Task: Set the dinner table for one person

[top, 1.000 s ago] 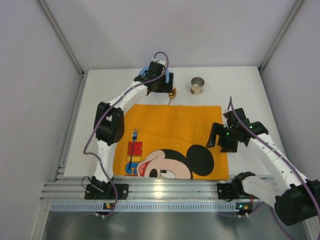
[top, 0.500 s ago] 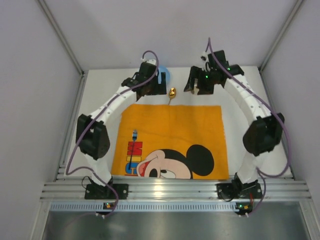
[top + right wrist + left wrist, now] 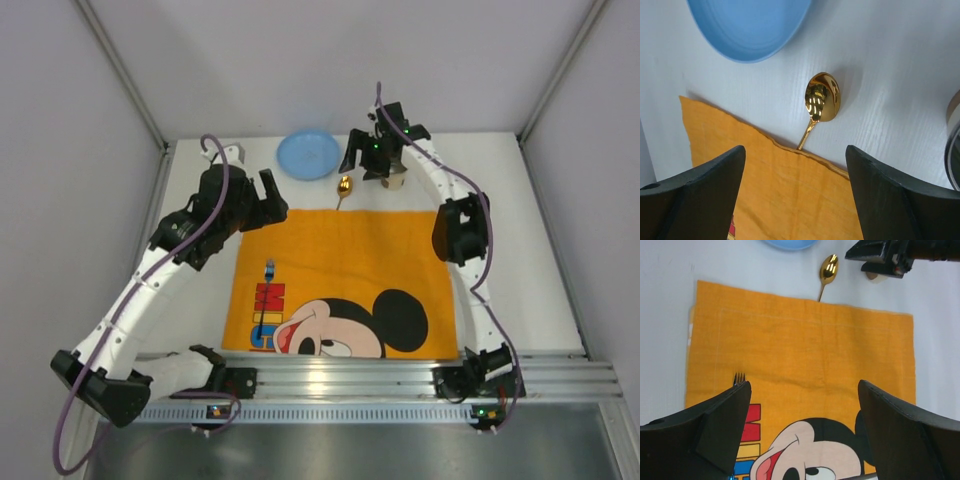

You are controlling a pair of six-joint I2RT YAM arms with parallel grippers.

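Note:
The white dinner table holds an orange cartoon-mouse placemat. A blue plate lies on the table beyond the placemat's far edge. A gold spoon lies next to it, its handle tucked under the placemat edge. A fork lies on the placemat's left side. My left gripper is open and empty above the placemat's far left corner. My right gripper is open and empty above the spoon. The left wrist view shows the fork tines and the spoon.
A metal cup stands on the table right of the spoon, partly hidden by my right gripper; its rim shows at the right wrist view's edge. Grey walls enclose the table on three sides. An aluminium rail runs along the near edge.
My left arm has drawn back from the far edge toward the left, uncovering the blue plate. My right arm has swung from the placemat's right side to the far edge, over the spoon.

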